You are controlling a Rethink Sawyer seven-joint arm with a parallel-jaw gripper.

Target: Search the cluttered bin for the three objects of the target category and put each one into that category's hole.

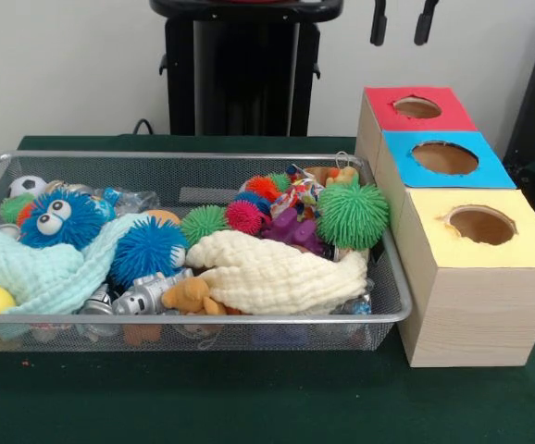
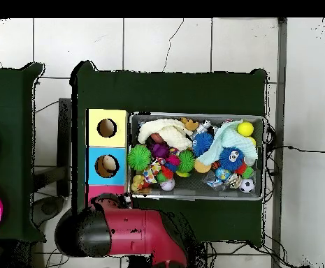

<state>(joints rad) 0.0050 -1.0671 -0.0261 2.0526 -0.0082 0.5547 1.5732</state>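
A dark green cloth covers the desk (image 1: 249, 398), which stands on a white tiled floor (image 2: 172, 42) before a pale wall (image 1: 64, 65). The bin (image 1: 193, 319) sits left of the red-topped box's hole (image 1: 417, 107). The tool (image 1: 401, 37) hangs spread and empty above that box.

The bin (image 1: 193, 314) fills the left and centre, full of toys. Three boxes stand at the right; the red-topped hole (image 1: 417, 107) is farthest. Gripper (image 1: 401, 37) tips hang apart at the top.
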